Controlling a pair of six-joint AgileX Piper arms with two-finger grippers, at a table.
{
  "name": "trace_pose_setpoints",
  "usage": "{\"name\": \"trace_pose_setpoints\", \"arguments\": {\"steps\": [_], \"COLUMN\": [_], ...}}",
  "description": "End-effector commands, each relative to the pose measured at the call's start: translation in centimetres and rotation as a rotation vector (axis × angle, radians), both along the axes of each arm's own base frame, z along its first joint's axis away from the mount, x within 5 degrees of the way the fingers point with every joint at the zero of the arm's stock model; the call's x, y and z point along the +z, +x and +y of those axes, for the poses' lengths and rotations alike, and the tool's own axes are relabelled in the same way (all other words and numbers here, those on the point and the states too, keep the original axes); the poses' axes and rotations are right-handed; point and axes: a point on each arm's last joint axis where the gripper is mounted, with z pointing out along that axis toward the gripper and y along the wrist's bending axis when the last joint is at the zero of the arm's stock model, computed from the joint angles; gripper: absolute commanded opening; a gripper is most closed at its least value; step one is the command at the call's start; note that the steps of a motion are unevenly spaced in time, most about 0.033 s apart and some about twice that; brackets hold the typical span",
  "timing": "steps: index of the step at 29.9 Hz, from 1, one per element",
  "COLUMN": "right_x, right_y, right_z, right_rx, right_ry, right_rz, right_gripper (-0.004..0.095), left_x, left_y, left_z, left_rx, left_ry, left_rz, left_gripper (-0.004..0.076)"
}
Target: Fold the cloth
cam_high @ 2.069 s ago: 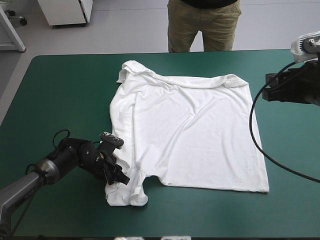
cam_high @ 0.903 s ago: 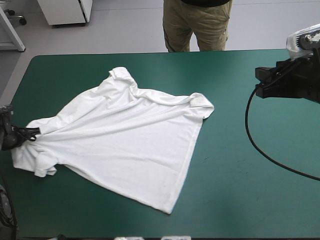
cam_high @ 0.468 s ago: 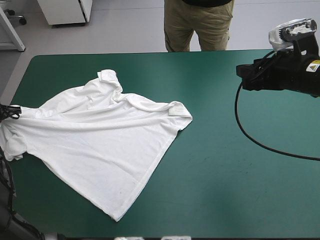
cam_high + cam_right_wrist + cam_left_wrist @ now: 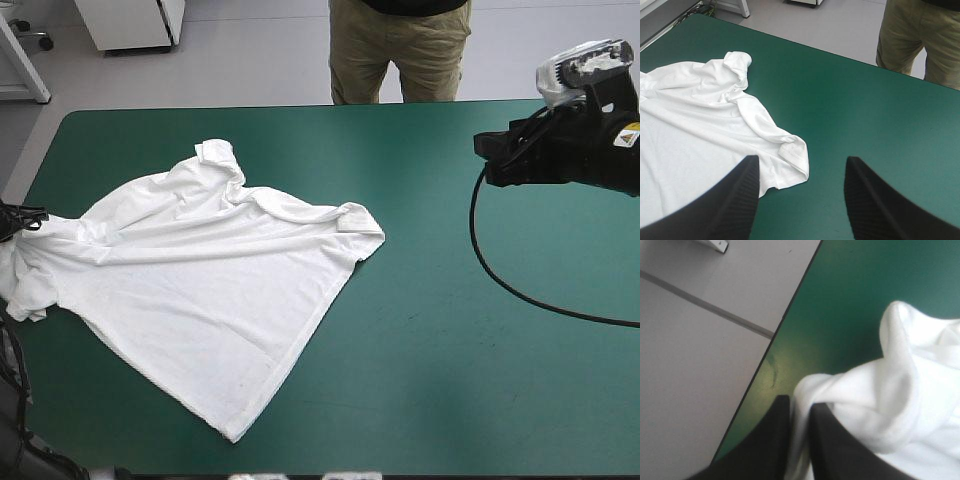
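Dragged leftward since the earlier frames, the T-shirt (image 4: 200, 290) has left the middle of the tabletop (image 4: 450, 350), where it lay spread flat, and now covers the left half. Just before, it was almost where it is now; only the bunched end at the left edge has sagged a little.

It lies skewed and creased, with long folds fanning out from the left edge. One hem corner points at the near edge, a rumpled corner sits toward the far edge, and another folded corner lies near the tabletop's middle.

At the left edge, the left gripper (image 4: 16, 218) is clenched on the bunched end of the T-shirt. In the left wrist view its black fingers (image 4: 772, 440) are all but closed, with a strip of white fabric pinched between them and more cloth piled just ahead of that gripper (image 4: 800, 405).

Off to the far right, the right gripper (image 4: 490, 160) hangs above the tabletop, well apart from the T-shirt. In its wrist view the gripper (image 4: 802, 160) is released and holds nothing, its fingers about half open.
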Motion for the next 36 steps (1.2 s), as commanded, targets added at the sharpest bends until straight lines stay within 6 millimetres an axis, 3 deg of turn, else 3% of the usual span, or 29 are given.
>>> {"name": "trace_pose_setpoints", "arguments": {"steps": [1, 4, 6, 10, 15, 18, 23, 26, 30, 36], "right_x": [2.0, 2.3, 2.6, 3.0, 3.7, 4.1, 4.2, 4.1, 4.1, 4.3], "right_y": [-2.0, -2.9, -3.6, -5.0, -7.7, -9.3, -10.3, -10.3, -10.3, -10.3], "right_z": [-0.1, 0.0, 0.0, -0.1, -0.7, -1.0, -1.2, -1.2, -1.2, -1.2], "right_rx": [-0.005, -0.002, 0.000, -0.006, -0.068, -0.108, -0.124, -0.123, -0.123, -0.128], "right_ry": [0.024, 0.020, 0.020, 0.009, -0.030, -0.041, -0.048, -0.046, -0.042, -0.036], "right_rz": [-0.112, -0.131, -0.144, -0.170, -0.206, -0.236, -0.241, -0.232, -0.233, -0.248], "right_gripper": [0.0498, 0.0498, 0.0498, 0.0498, 0.0497, 0.0497, 0.0495, 0.0496, 0.0495, 0.0495], "left_x": [5.0, 5.8, 6.1, 8.1, 12.2, 13.3, 13.9, 13.4, 10.4, 5.7], "left_y": [-1.6, -2.2, -2.7, -3.8, -6.7, -9.1, -12.8, -15.1, -18.4, -23.7], "left_z": [-0.9, -1.2, -1.5, -4.0, -10.4, -14.3, -19.6, -22.1, -24.1, -24.7], "left_rx": [-0.031, -0.014, 0.020, -0.052, -0.321, -0.481, -0.714, -0.830, -0.904, -1.011], "left_ry": [0.068, 0.062, 0.035, -0.071, -0.146, -0.210, -0.302, -0.355, -0.421, -0.452], "left_rz": [-0.134, -0.149, -0.151, -0.237, -0.302, -0.248, -0.187, -0.186, -0.102, -0.005], "left_gripper": [0.0347, 0.0630, 0.0709, 0.0703, 0.0631, 0.0599, 0.0587, 0.0587, 0.0586, 0.0583]}}
